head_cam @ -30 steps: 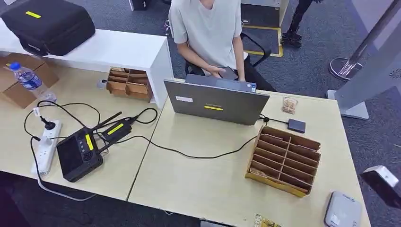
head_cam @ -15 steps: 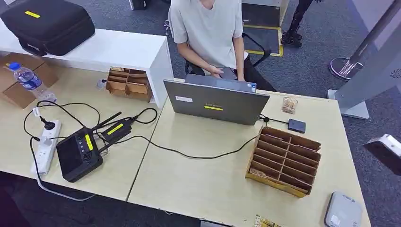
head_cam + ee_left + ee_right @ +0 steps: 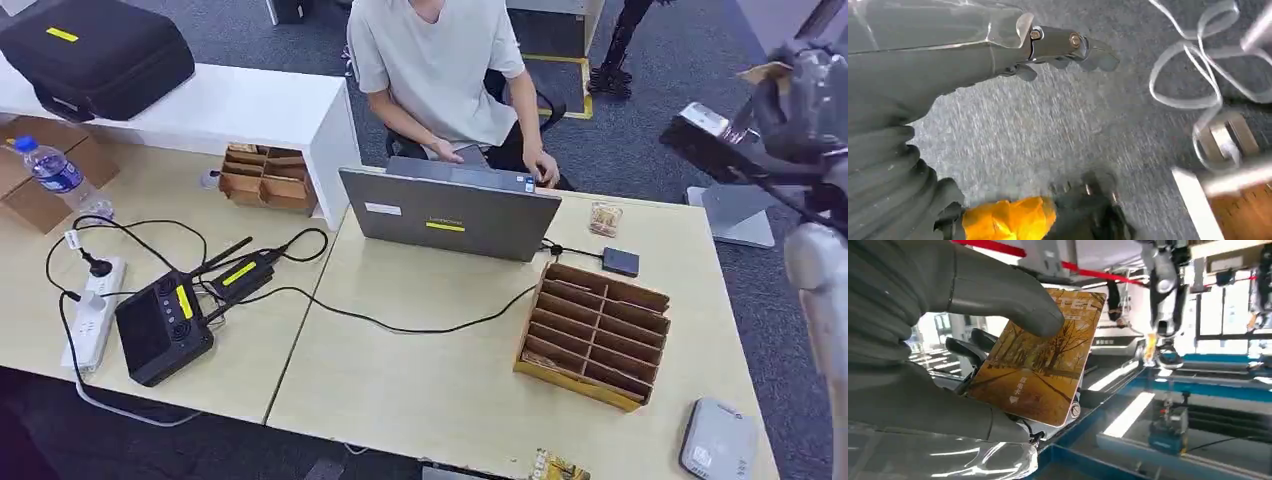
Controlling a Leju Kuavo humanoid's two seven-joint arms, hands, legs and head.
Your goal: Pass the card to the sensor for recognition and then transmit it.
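The room was an open office with grey carpet; two pale wooden tables [image 3: 420, 370] stood pushed together, and a person in a light T-shirt [image 3: 437, 62] sat at the far side behind an open laptop [image 3: 448, 212]. On the tables lay a cardboard slotted card rack [image 3: 594, 334], a grey flat device [image 3: 717, 445] near the right front corner that was probably the sensor, a small dark box [image 3: 621, 262] on a cable, a black terminal with a yellow label [image 3: 163, 326], a white power strip [image 3: 92, 310] and a water bottle [image 3: 58, 174].

The right hand [image 3: 948, 340] was raised high at the right of the head view, well above the table, and gripped the card [image 3: 1040, 355] between the thumb on its printed face and the darker fingers behind it. The card showed an autumn avenue in orange; it looked thin, light, stiff and glossy, so likely slippery and prone to pivot in a pinch. The hold sat near one end, leaving most of the card free, which should suit laying the free part flat over the sensor.

The left hand [image 3: 1068, 47] hung over the carpet, holding nothing that could be seen; its fingers were open and nearly straight.
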